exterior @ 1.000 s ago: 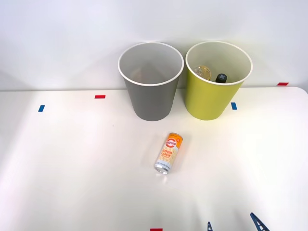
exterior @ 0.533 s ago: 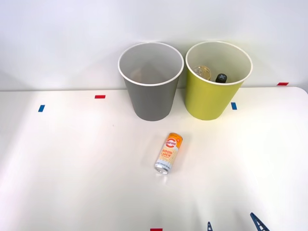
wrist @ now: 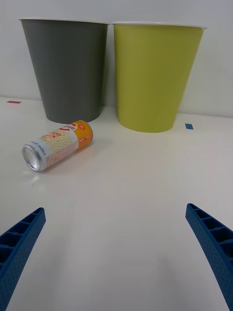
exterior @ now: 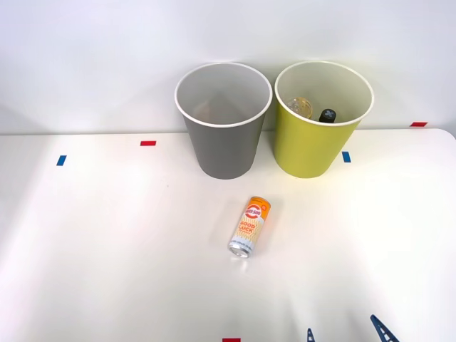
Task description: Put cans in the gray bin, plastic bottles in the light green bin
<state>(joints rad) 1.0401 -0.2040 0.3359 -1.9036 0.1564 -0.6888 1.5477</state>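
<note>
A: How far along is the sorting?

B: Going left to right: the gray bin (exterior: 223, 121) shows something dim low on its inside wall, too unclear to name. The light green bin (exterior: 323, 119) holds 2 plastic bottles (exterior: 313, 111), 1 clear with an amber end, 1 black-capped. 1 can is left.

A: Where is it?

B: The orange-and-white can (exterior: 250, 226) lies on its side on the white table (exterior: 107, 249), at 6 o'clock from the gap between the bins, silver end toward the robot, apparently undented.

A: And the pincer?

B: The right gripper (wrist: 116, 252) sits at 5 o'clock from the can, well apart, fingers spread wide, empty.
</note>
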